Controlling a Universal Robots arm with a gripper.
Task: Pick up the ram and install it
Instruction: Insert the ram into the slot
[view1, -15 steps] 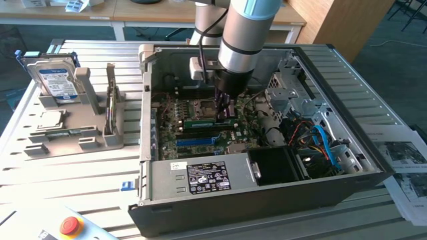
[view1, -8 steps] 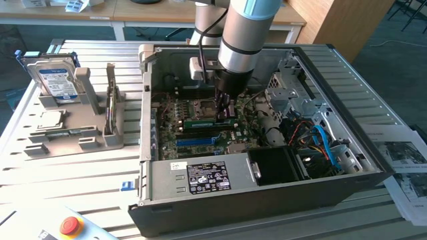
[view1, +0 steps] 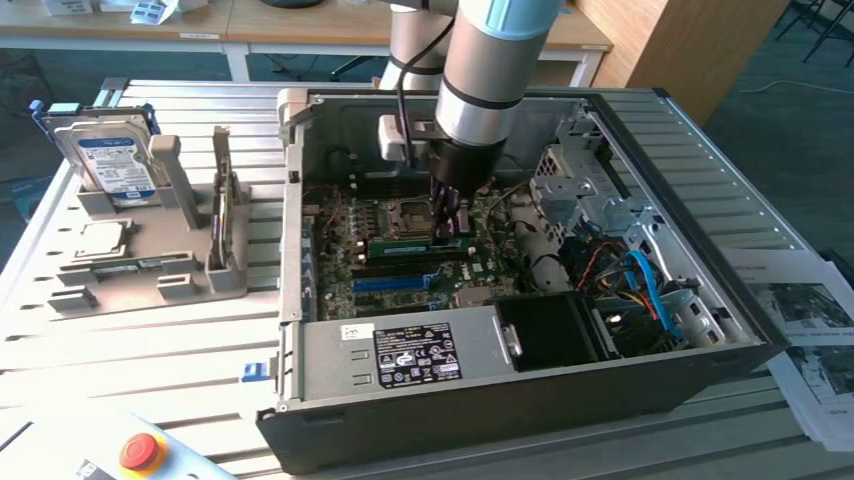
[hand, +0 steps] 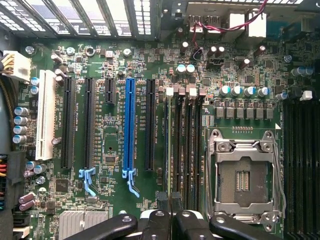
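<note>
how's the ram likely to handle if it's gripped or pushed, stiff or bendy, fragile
Probably stiff and light: the ram is a thin green board. Likely fragile if pushed crooked, since it seems to stand on edge among the motherboard's narrow slots, right under the gripper.

I read the exterior view as bright and evenly lit, with no hard shadows on the grey slatted metal table (view1: 174, 330). The light falls from above: the silver-grey cylindrical arm segment (view1: 481, 60) carries a pale vertical highlight, and the inside of the open black computer case (view1: 534, 410) sits darker beneath it. The white printed papers (view1: 814, 330) at the exterior view's right are near washed out. In the wrist view, the green motherboard (hand: 115, 80) is lit flat. The silver metal processor socket frame (hand: 220, 150) glints, and the black gripper (hand: 170, 200) shows a soft sheen.
</note>
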